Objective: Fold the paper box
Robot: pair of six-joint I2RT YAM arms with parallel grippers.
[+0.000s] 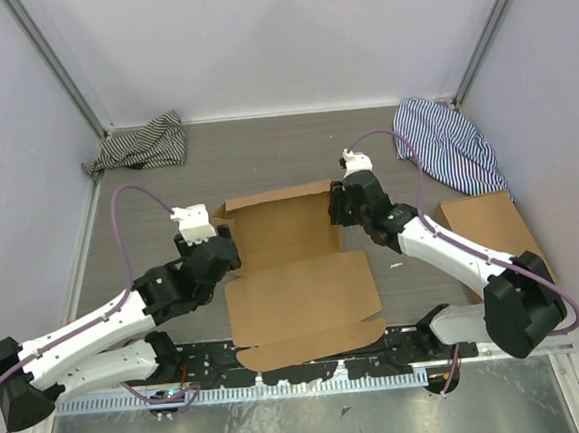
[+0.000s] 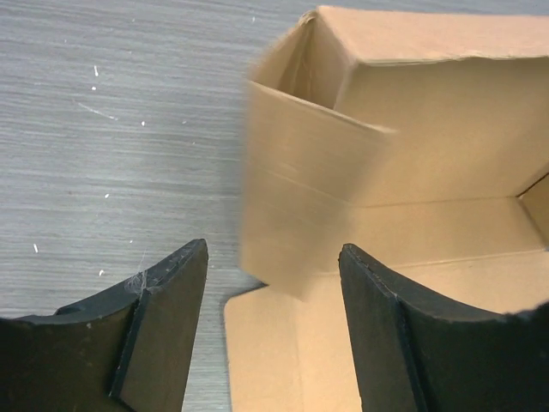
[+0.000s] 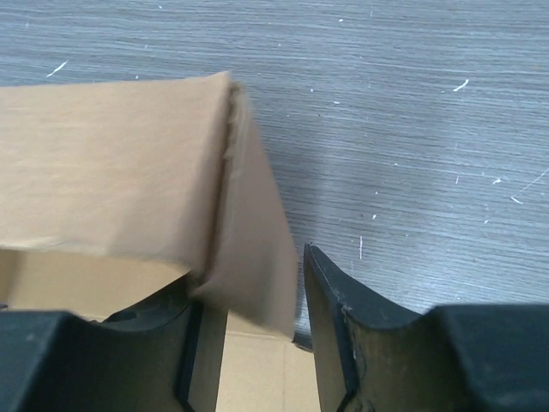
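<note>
**Two grippers at the rear corners of a half-raised box**

Two arms reach in over the grey wood-grain tabletop [image 1: 264, 153], one to each rear corner of the paper box [image 1: 294, 276]. The box lies at the middle of the tabletop, its back wall and short side walls standing. Its wide front panels lie flat toward the arm bases.

The left gripper [image 1: 224, 247] sits at the box's left rear corner. In the left wrist view its fingers [image 2: 163, 330] are spread wide. A blurred upright side flap of the box [image 2: 309, 206] stands just ahead of the gap, and neither finger touches it.

The right gripper [image 1: 337, 213] is at the right rear corner. Its fingers [image 3: 330, 330] are apart, with the lower corner of a blurred side flap [image 3: 253, 257] hanging in the gap. Whether a pad touches the flap cannot be told.

A dark striped cloth [image 1: 143, 143] lies bunched in the far left corner and a blue striped cloth [image 1: 449, 144] in the far right. A flat cardboard rectangle [image 1: 491, 226] lies beside the right arm.
</note>
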